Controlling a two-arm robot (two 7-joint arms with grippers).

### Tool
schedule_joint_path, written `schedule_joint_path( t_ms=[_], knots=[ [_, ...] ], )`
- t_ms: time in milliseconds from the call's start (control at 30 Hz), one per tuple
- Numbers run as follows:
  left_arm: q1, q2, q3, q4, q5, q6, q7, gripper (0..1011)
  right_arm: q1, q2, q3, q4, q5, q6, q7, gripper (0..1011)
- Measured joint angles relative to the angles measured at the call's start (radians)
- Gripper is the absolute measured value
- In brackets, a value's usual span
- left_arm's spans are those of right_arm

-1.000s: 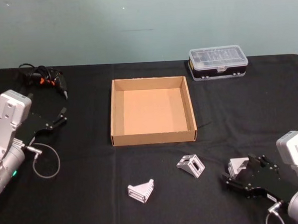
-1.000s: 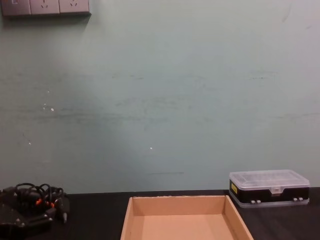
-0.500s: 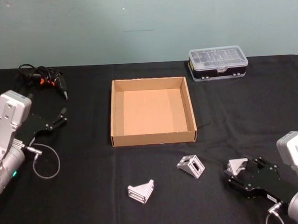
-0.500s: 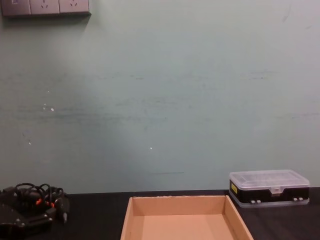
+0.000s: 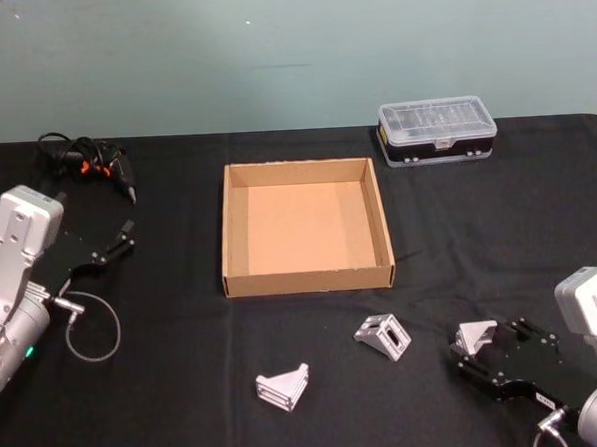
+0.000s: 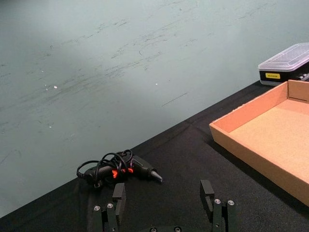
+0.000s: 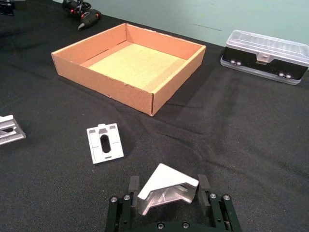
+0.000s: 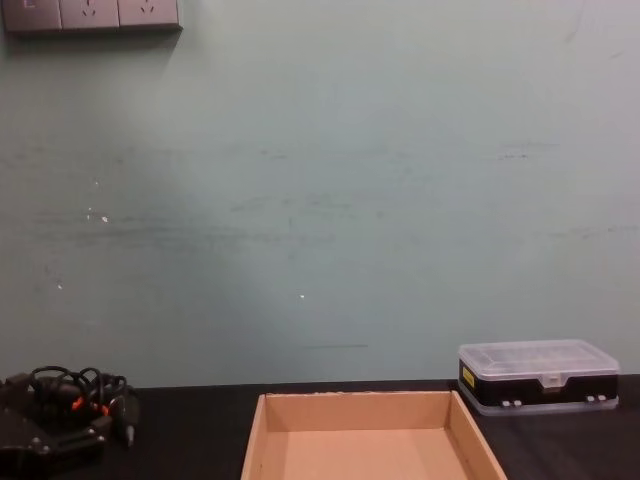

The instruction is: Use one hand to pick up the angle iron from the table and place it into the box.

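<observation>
Three silver angle irons lie on the black table (image 5: 187, 390) in front of the tan cardboard box (image 5: 304, 223). My right gripper (image 5: 485, 346) sits low at the front right, its fingers (image 7: 133, 184) pressed against both sides of one angle iron (image 7: 166, 188), which rests on the table. The same angle iron (image 5: 477, 336) shows in the head view. The other two irons (image 5: 382, 334) (image 5: 283, 387) lie to its left. The box (image 7: 128, 60) holds nothing. My left gripper (image 5: 114, 243) is parked open at the left, and the left wrist view shows the gripper (image 6: 163, 193) with nothing between its fingers.
A clear-lidded plastic case (image 5: 437, 128) stands at the back right of the table. A black tool with tangled cables (image 5: 85, 160) lies at the back left. A loose cable loop (image 5: 92, 329) hangs by my left arm.
The head view has shifted slightly downward. My right gripper stays around the same angle iron on the table. The left arm has not moved.
</observation>
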Motion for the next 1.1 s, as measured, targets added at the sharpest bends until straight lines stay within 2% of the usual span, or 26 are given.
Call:
schedule_joint_path(
  t_ms=[333, 500, 700, 833, 867, 900, 933, 1033, 1067, 1100],
  knots=[
    [0.000, 0.000, 0.000, 0.000, 0.000, 0.000, 0.000, 1012, 0.006, -0.014, 0.033, -0.046, -0.013, -0.026, 0.027, 729],
    [0.000, 0.000, 0.000, 0.000, 0.000, 0.000, 0.000, 1011, 0.048, -0.028, 0.029, -0.058, -0.026, -0.021, 0.052, 729],
    [0.000, 0.000, 0.000, 0.000, 0.000, 0.000, 0.000, 1011, 0.168, -0.069, -0.006, -0.012, -0.061, -0.005, 0.089, 729],
    [0.000, 0.000, 0.000, 0.000, 0.000, 0.000, 0.000, 1011, 0.278, -0.111, -0.036, 0.058, -0.081, 0.006, 0.129, 729],
    [0.000, 0.000, 0.000, 0.000, 0.000, 0.000, 0.000, 1011, 0.278, -0.111, -0.036, 0.058, -0.081, 0.006, 0.129, 729],
    [0.000, 0.000, 0.000, 0.000, 0.000, 0.000, 0.000, 1011, 0.336, -0.136, -0.051, 0.101, -0.091, 0.016, 0.147, 729],
    [0.000, 0.000, 0.000, 0.000, 0.000, 0.000, 0.000, 1011, 0.336, -0.136, -0.051, 0.101, -0.091, 0.016, 0.147, 729],
    [0.000, 0.000, 0.000, 0.000, 0.000, 0.000, 0.000, 1011, 0.425, -0.177, -0.078, 0.181, -0.107, 0.031, 0.175, 729],
    [0.000, 0.000, 0.000, 0.000, 0.000, 0.000, 0.000, 1011, 0.425, -0.177, -0.078, 0.181, -0.107, 0.031, 0.175, 729],
    [0.000, 0.000, 0.000, 0.000, 0.000, 0.000, 0.000, 1011, 0.460, -0.196, -0.091, 0.216, -0.112, 0.039, 0.186, 729]
  ],
)
